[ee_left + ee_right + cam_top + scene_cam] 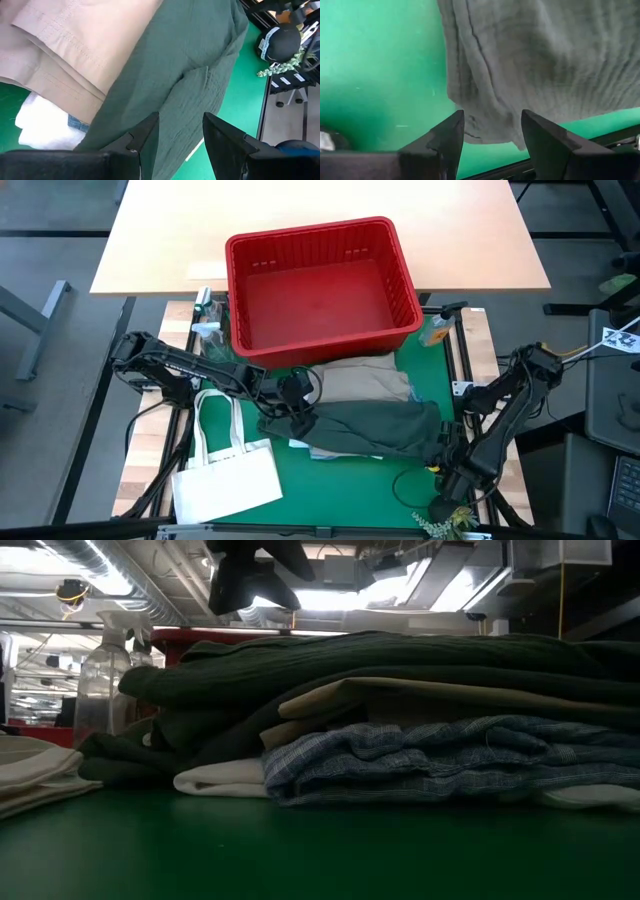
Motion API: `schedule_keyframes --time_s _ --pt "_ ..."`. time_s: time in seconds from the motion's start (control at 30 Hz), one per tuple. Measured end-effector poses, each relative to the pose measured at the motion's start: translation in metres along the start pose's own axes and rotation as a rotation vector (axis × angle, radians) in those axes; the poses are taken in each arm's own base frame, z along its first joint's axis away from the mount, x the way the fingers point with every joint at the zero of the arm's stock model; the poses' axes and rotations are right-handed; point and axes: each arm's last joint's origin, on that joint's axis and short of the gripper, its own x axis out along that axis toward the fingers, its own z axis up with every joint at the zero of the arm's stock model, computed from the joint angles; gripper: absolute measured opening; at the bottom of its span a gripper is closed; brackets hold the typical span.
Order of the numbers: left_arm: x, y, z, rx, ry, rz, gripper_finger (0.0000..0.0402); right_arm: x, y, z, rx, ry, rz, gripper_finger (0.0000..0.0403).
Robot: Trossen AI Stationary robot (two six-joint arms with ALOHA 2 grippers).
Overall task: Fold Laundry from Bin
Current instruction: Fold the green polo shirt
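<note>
Four stacked garments (420,730), one bin (320,285)

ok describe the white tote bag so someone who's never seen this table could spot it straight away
Start at the red bin at the table's far edge, then come toward the near edge of the green mat, on the left arm's side. The white tote bag lies flat there, beside the stacked laundry; only it has two looped handles.
</note>
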Motion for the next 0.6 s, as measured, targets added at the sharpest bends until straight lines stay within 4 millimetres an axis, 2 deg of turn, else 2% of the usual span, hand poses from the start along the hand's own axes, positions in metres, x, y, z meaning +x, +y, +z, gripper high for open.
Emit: schedule_keyframes --time_s 0.6 --pt "-0.001 -0.011 -0.002 0.014 -0.052 -0.041 0.0146 0.05 0.024 0.001 -0.024 0.108 -0.161 0.0198"
